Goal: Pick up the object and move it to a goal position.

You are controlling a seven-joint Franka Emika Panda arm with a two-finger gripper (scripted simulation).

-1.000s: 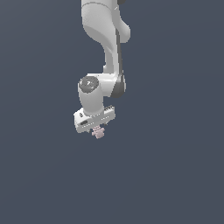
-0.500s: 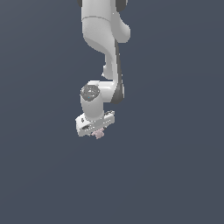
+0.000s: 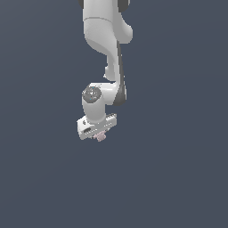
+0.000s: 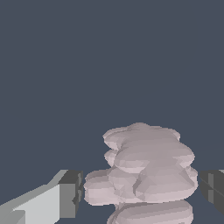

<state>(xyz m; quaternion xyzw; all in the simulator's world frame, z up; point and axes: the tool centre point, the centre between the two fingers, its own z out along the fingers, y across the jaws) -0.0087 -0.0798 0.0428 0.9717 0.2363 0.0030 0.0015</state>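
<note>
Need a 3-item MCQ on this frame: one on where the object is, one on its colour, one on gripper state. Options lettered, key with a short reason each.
1. Where is the pink clump?
A. between the gripper's fingers
B. far off to the exterior view's right of the arm
C. on top of the arm's wrist joint

2. What colour is the clump?
A. bright green
B. pale pink
C. black

3. What state is the gripper in?
A. wide open with nothing near it
B. out of view
C. fingers on either side of the clump

Key: 1 A, the wrist view shows a finger on each side of it. 2 B, both views show a pale pink lumpy surface. 3 C, the wrist view shows a finger at each flank of the clump, and it sits under the hand in the exterior view.
</note>
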